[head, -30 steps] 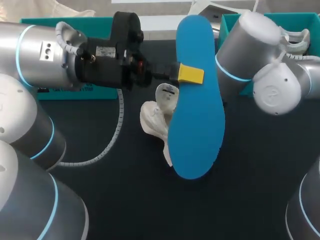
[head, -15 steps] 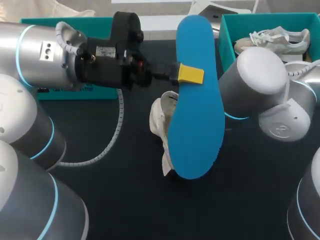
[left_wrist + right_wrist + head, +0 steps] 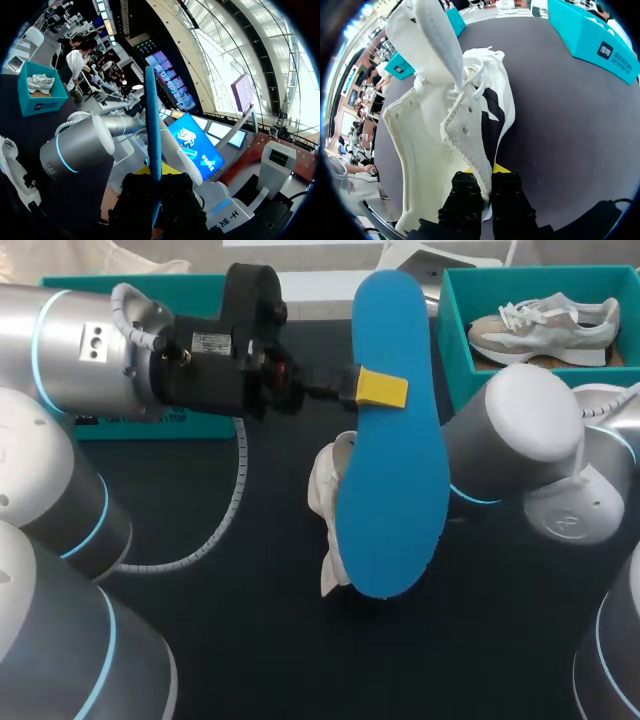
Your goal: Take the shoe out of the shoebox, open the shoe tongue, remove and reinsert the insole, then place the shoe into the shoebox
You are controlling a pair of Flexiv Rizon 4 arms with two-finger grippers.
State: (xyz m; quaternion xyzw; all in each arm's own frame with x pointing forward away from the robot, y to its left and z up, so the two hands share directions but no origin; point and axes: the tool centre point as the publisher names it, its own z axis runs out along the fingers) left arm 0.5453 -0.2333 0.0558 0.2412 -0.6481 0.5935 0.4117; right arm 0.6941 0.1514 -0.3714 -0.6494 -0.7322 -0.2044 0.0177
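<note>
Left end effector: clenched on the edge of the blue insole, one yellow tip flat on its face; the left wrist view shows the insole edge-on between the fingers.
Right end effector: pinched on the eyelet edge of the white shoe, whose tongue stands up.
Shoe: outside the shoebox, over the middle of the dark table, half hidden behind the insole.
Shoebox: teal, at the table's far right, holding a second shoe, grey and white.
Writing: a white printed mark on the side of another teal box; a small label on the left wrist, too small to read.
</note>
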